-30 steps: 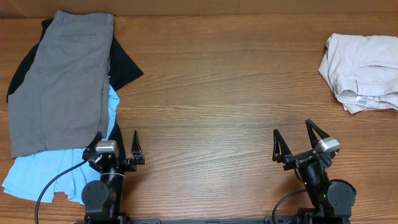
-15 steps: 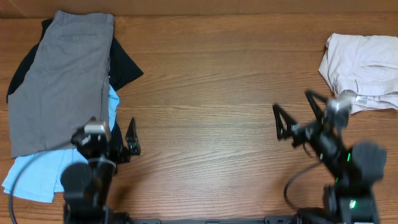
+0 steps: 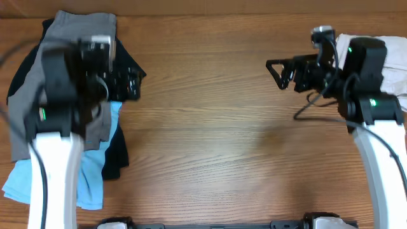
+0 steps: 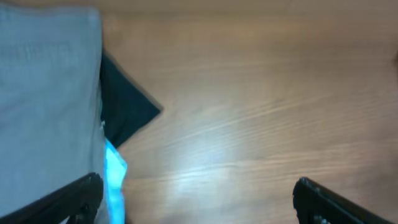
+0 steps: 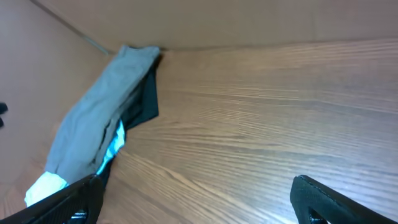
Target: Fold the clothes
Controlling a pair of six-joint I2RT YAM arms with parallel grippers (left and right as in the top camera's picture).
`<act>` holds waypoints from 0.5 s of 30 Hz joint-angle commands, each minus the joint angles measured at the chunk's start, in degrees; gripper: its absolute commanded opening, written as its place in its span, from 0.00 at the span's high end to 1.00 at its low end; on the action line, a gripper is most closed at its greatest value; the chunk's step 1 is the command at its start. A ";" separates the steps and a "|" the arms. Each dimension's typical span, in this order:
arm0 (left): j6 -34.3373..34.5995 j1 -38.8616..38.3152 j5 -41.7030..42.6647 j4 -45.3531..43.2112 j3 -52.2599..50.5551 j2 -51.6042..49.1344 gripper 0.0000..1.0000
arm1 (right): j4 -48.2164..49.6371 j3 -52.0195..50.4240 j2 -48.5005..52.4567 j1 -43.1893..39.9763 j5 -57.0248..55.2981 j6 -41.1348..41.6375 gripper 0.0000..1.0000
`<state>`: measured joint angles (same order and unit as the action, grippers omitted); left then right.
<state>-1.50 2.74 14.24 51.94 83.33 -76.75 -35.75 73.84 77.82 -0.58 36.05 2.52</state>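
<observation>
The grey-olive shorts (image 3: 28, 108) lie flat at the far left on top of a black shirt (image 3: 131, 63) and a light blue shirt (image 3: 92, 175). My left gripper (image 3: 126, 86) is open and empty, raised over the pile's right edge. The left wrist view shows the shorts (image 4: 43, 93), the black shirt (image 4: 124, 112) and the blue shirt (image 4: 115, 180) beside its open jaws (image 4: 199, 202). A crumpled beige garment (image 3: 395, 67) lies at the far right, partly hidden by my right arm. My right gripper (image 3: 280, 73) is open and empty, raised left of the beige garment.
The wooden table (image 3: 210, 127) spans the view. The right wrist view looks across the table (image 5: 261, 118) towards the shorts (image 5: 99, 118) and a brown wall behind them. The right arm's cable hangs near the beige garment.
Both arms have risen from the table's front edge and swung back. The left now hangs over the clothes pile, the right in front of the beige garment. Both grippers stay open.
</observation>
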 commanded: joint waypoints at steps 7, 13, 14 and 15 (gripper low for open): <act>-6.49 0.28 -10.34 9.55 19.56 -23.61 0.00 | 1.16 2.40 6.62 0.57 4.48 -0.83 0.00; -6.91 0.39 -13.29 9.81 19.54 -32.79 0.24 | 0.74 2.29 9.05 2.08 5.09 -0.83 0.11; -4.94 0.42 -14.99 9.84 19.54 -33.81 0.29 | 0.74 2.29 9.38 2.67 4.87 -0.85 0.13; -3.37 0.42 -16.57 9.81 19.54 -34.60 0.34 | 0.76 2.29 9.90 3.58 4.26 -0.83 0.16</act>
<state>-7.44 2.74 3.05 61.73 101.62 -109.36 -35.20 74.26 86.72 0.91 39.79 1.69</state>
